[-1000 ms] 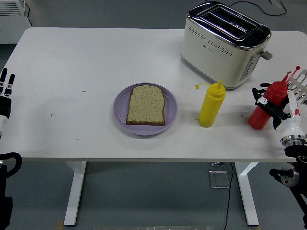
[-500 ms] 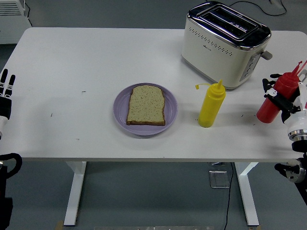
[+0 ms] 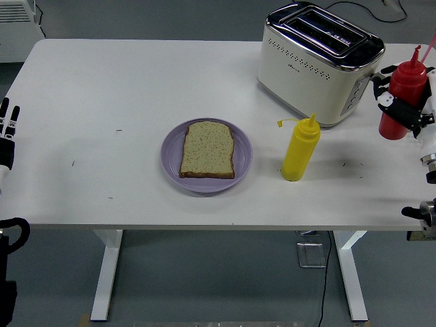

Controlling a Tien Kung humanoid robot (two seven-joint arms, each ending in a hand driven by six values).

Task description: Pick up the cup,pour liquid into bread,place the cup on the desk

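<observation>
My right hand (image 3: pixel 402 109) is shut on a red squeeze bottle (image 3: pixel 402 95) and holds it upright in the air at the right edge, beside the toaster. A slice of bread (image 3: pixel 208 150) lies on a purple plate (image 3: pixel 242 167) in the middle of the table. A yellow squeeze bottle (image 3: pixel 300 148) stands upright to the right of the plate. My left hand (image 3: pixel 7 133) rests at the left edge with its fingers straight and holds nothing.
A cream and chrome toaster (image 3: pixel 319 63) stands at the back right of the white table (image 3: pixel 102 102), close to the lifted red bottle. The table's near edge runs along the bottom.
My right hand has lifted the red bottle almost straight up off the table. The left hand has not moved.
</observation>
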